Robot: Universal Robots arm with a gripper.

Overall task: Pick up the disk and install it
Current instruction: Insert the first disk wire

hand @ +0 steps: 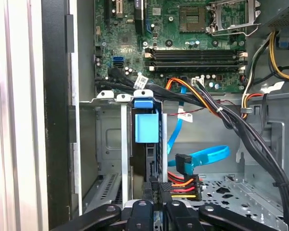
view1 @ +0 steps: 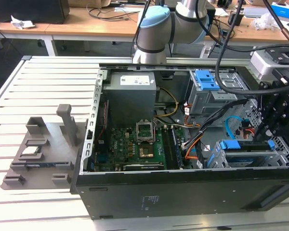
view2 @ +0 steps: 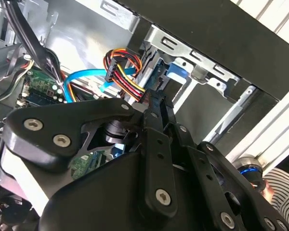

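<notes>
Gripper [hand: 156, 204] is down in the bay, jaws closed on the disk [hand: 147, 159], standing edge-up in its cage [hand: 108, 144]. Rigid, heavy, shock-sensitive; best held by the blue rails.

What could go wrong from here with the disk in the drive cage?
1. The gripper sits right beside the wired power plug and the blue data cable; it could snag them.
2. The disk stands in a narrow slot of the drive cage; a slight tilt might jam its rails.

Even indoor light throughout; the case interior [view1: 135, 125] sits in shadow.
</notes>
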